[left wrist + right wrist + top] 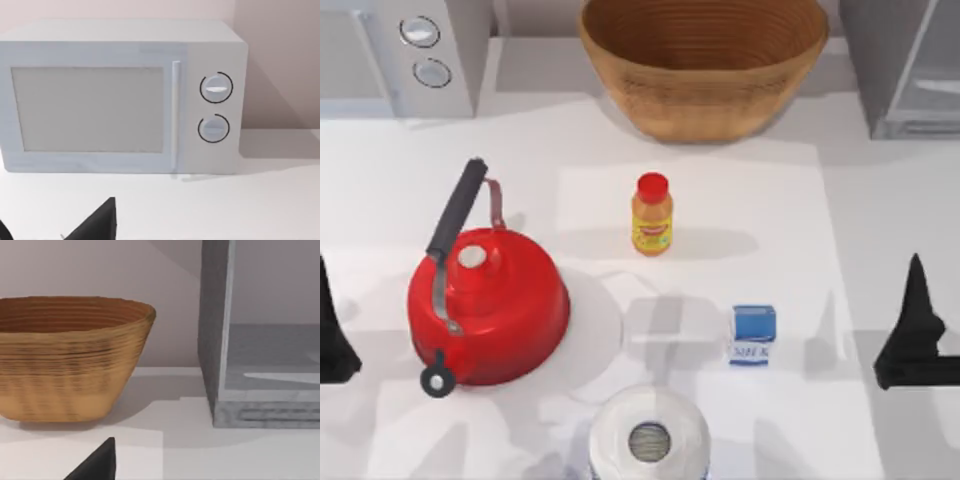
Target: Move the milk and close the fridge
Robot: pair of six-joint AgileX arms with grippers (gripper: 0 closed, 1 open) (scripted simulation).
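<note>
The top camera looks down at a slant on the white worktop [880, 200]. Both wrist cameras sit low, facing the back: the left toward the pale two-knob microwave [120, 95], the right toward the woven brown basket [70, 360], which the top view shares [705, 60].

Milk [752, 334] right of kettle [487, 305], before bottle [652, 213]; paper roll [649, 440] nearest front edge; basket [703, 62] rear centre, between microwave [405, 55] and fridge [910, 65].

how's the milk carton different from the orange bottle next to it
The milk is a box-shaped carton, blue on top and white below with blue lettering; the orange bottle is round, orange, with a red cap and a yellow label. The milk sits nearer the table's front and further right, close to the right end effector; the orange bottle stands nearer the basket. Both stand upright, similar in size, untouched.
</note>
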